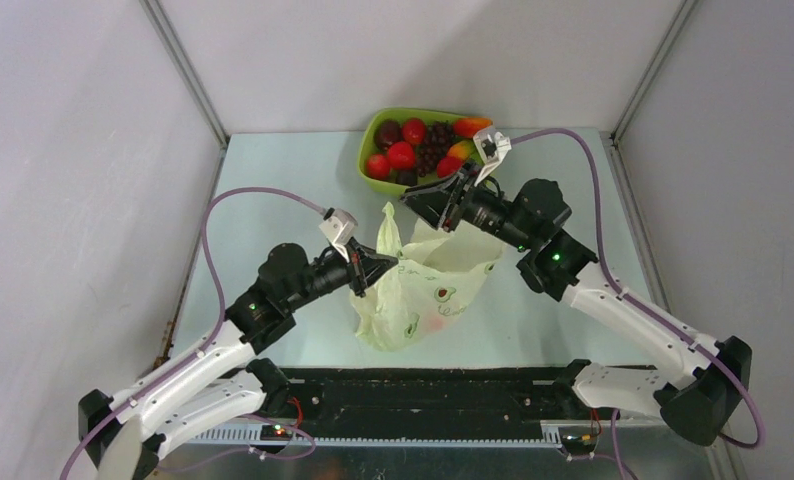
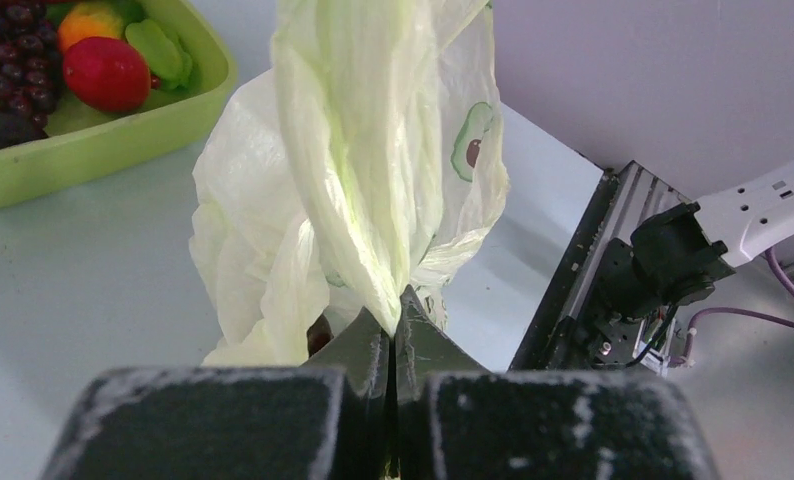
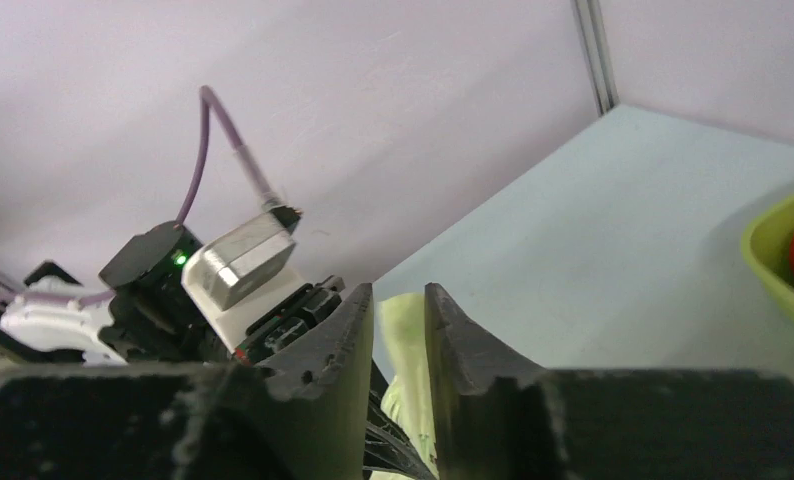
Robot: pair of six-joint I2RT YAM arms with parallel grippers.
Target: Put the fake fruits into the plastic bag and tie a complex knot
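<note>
The pale yellow-green plastic bag [image 1: 433,282] sits upright and open mid-table, one handle standing up. My left gripper [image 1: 371,268] is shut on the bag's bunched edge; in the left wrist view the bag [image 2: 363,150] rises from between the closed fingertips of the left gripper [image 2: 395,305]. My right gripper [image 1: 411,200] hovers just above and behind the raised handle, jaws a little apart and empty. In the right wrist view the bag [image 3: 405,350] shows beyond the gap of the right gripper [image 3: 400,290]. Red apples [image 1: 401,155], a dark plum [image 1: 387,132], grapes [image 1: 435,145] and a peach [image 1: 471,127] lie in the tray.
The lime-green tray [image 1: 366,150] stands at the back of the table, also in the left wrist view [image 2: 93,150] and at the right wrist view's edge [image 3: 773,240]. A black rail [image 1: 423,385] runs along the near edge. Walls close in on both sides.
</note>
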